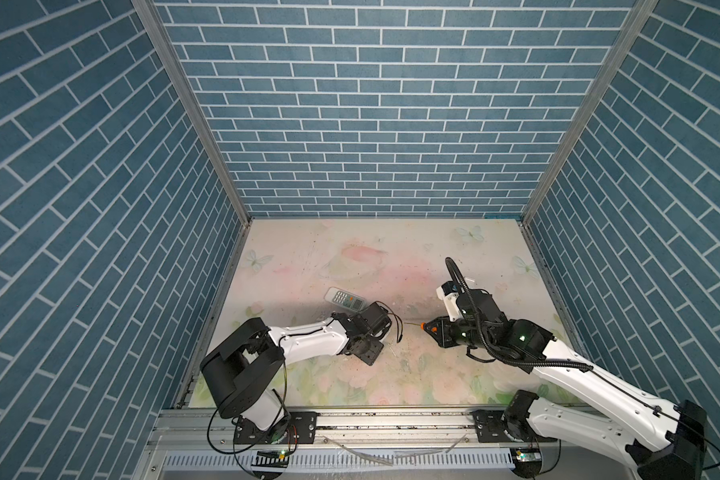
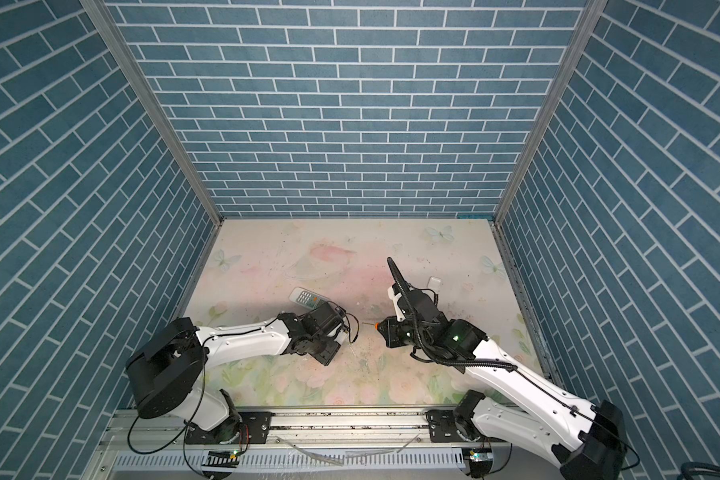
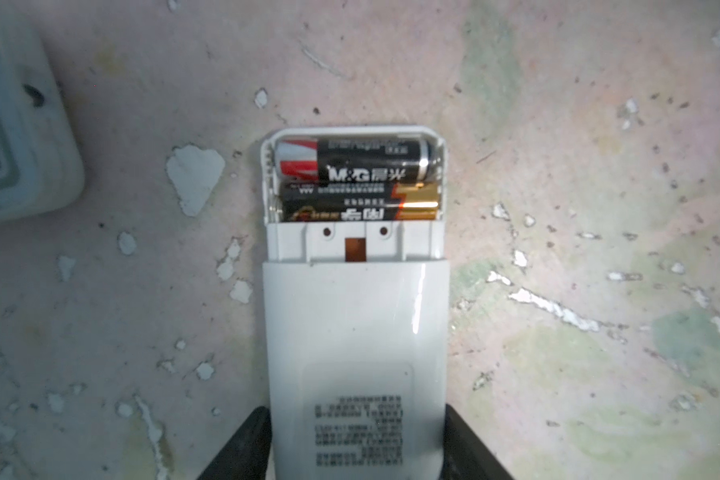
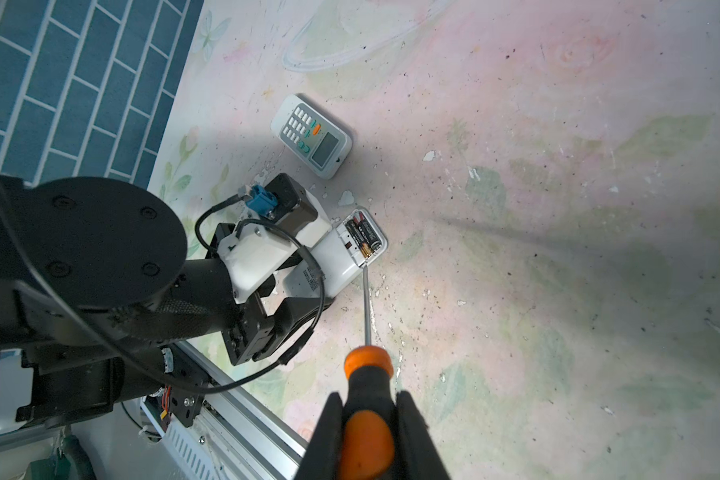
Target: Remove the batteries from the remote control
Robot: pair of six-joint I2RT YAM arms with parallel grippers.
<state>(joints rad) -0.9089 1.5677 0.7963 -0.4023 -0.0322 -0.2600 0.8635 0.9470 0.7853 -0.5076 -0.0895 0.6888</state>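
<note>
Blue brick-pattern walls [image 1: 371, 104] enclose a floral tabletop [image 1: 391, 257] whose print is chipped and scuffed.

- Left pincer [image 3: 356, 411]: only the two black fingers [image 3: 254, 436] show in the left wrist view. They sit against both long sides of a white remote [image 3: 356, 316] and are closing on it. In both top views the wrist covers the pincer and nearly all of this remote.
- White remote: back side up, cover off the compartment, near end cut off by the frame. The label print is too blurred to read.
- Batteries [image 3: 356, 183]: two lie side by side in the open compartment. One is black with a red-and-white end, the other black with a gold end. No others are visible.
- Right pincer [image 4: 368, 395]: closed on the orange-and-black handle of a screwdriver [image 4: 368, 361]. The shaft tip is still in the air, short of the white remote. It touches no battery.
- Second remote [image 4: 312, 135]: lies keypad up on the tabletop, just beyond the left wrist. Its back is hidden.
- Small white piece [image 2: 434, 283]: lies beyond the right arm, too small to identify, and in a top view is partly masked by the cable.
</note>
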